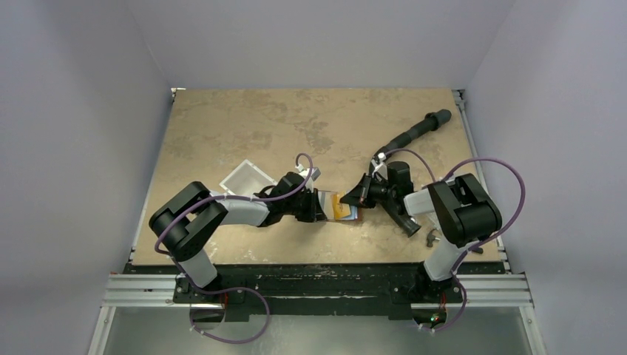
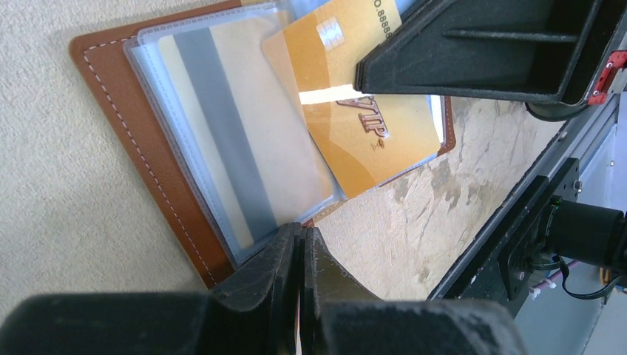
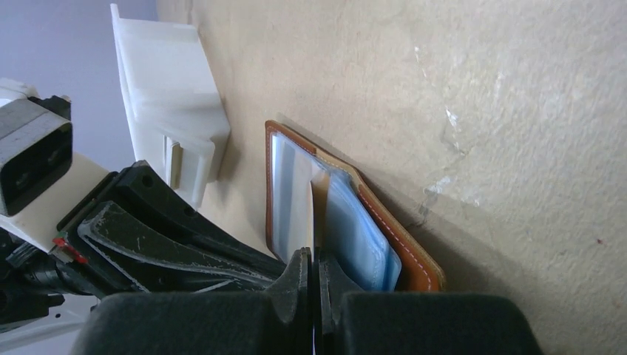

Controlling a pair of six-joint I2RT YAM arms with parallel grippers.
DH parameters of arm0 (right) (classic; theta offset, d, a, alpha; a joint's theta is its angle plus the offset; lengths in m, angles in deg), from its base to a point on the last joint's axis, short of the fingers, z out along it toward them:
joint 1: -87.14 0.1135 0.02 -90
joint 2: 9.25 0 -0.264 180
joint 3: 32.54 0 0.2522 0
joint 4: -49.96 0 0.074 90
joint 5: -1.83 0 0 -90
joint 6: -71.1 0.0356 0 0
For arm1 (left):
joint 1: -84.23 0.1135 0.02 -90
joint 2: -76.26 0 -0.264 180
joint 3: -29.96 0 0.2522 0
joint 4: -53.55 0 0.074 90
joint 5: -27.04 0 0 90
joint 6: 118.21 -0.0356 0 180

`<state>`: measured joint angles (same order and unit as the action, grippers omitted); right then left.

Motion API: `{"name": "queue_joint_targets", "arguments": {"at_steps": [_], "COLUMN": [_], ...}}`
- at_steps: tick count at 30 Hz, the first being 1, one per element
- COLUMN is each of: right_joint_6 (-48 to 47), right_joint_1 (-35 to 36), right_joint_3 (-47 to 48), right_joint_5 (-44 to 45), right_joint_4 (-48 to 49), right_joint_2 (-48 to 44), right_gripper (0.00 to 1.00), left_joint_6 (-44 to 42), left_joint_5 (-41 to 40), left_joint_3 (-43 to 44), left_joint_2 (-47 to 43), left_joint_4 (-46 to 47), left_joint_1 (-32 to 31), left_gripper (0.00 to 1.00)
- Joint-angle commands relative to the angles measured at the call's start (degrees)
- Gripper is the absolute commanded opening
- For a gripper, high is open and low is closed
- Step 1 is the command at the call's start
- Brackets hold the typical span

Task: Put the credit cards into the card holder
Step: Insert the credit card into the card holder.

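Observation:
The brown card holder lies open on the table, its clear sleeves fanned up. One sleeve holds a pale credit card with a grey stripe. My right gripper is shut on a gold credit card, whose lower end sits among the sleeves. In the right wrist view this card shows edge-on between two sleeves of the holder. My left gripper is shut at the near edge of the sleeves and appears to pinch it. From above, both grippers meet over the holder.
A white plastic box stands just behind the left arm, also in the right wrist view. A black handle-like tool lies at the back right. The table's front rail runs close to the holder.

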<state>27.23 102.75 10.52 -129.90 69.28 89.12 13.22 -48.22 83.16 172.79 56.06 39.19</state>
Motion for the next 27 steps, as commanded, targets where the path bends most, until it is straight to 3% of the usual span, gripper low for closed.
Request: {"name": "queue_joint_targets", "arguments": {"at_steps": [1, 12, 22, 27], "right_joint_6": [-0.4, 5.8, 13.4, 12.5], "right_joint_1": [-0.2, -0.2, -0.1, -0.1], "right_joint_3": [1.5, -3.3, -5.7, -5.6], "right_joint_5": [0.4, 1.1, -0.3, -0.1], "right_joint_4": [5.6, 22.9, 33.2, 33.0], "right_joint_2": [1.3, 4.8, 8.8, 9.6], "right_gripper": [0.0, 0.0, 0.0, 0.0], "left_joint_6": [0.3, 0.7, 0.4, -0.6], "left_joint_5": [0.4, 0.7, 1.1, 1.7], "left_joint_3": [-1.1, -1.4, -0.5, 1.2], "left_joint_2": [-0.4, -0.8, -0.8, -2.4], "left_joint_4": [1.4, 2.0, 1.3, -0.9], "left_joint_1": [-0.1, -0.1, -0.1, -0.1], "left_gripper": [0.02, 0.02, 0.02, 0.06]}}
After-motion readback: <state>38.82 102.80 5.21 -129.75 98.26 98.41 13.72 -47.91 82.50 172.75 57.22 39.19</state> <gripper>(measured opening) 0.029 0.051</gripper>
